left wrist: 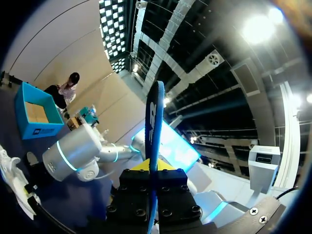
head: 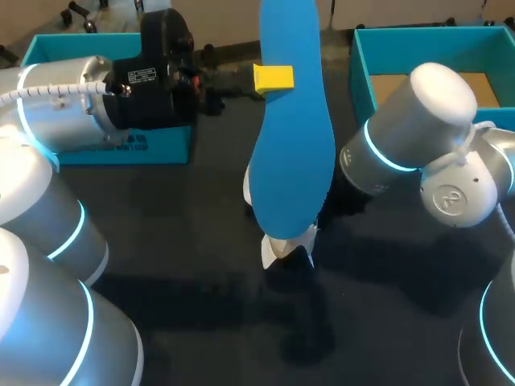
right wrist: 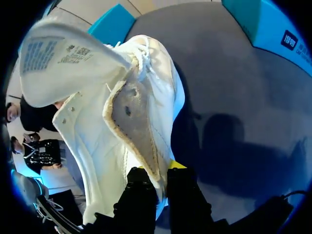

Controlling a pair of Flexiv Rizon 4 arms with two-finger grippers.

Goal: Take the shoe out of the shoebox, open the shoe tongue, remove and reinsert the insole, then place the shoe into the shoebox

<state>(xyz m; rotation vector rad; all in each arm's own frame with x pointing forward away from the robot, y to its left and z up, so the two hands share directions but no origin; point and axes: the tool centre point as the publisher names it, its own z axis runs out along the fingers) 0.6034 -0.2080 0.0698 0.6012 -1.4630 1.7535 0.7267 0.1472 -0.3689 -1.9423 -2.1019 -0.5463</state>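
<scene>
At the left of the head view my left arm (head: 64, 104) comes in across the teal box (head: 105, 149) in the upper left. My left gripper (head: 273, 78), at upper centre, is clamped on the blue insole (head: 294, 137), which hangs lengthwise down the middle of the frame. In the left wrist view the insole shows edge-on, running straight out from between my fingers. I judge the insole to be out of the shoe, so putting it back is the step in hand. Just below the insole, at lower centre, the white shoe (head: 282, 245) shows its end; I cannot tell whether the two touch. My right arm (head: 418, 137) reaches in from the right. In the right wrist view my right gripper (right wrist: 157, 173) is closed on the rim of the shoe's opening, with the tongue (right wrist: 63, 63) folded back and the greyish inside bare. The next move calls for lining the insole up with the shoe's length and sliding it in under the tongue while my right gripper steadies the shoe. The dark table (head: 161, 241) carries my arms' shadows, and a second teal box (head: 362, 72) sits at the upper right, its brown floor showing.
</scene>
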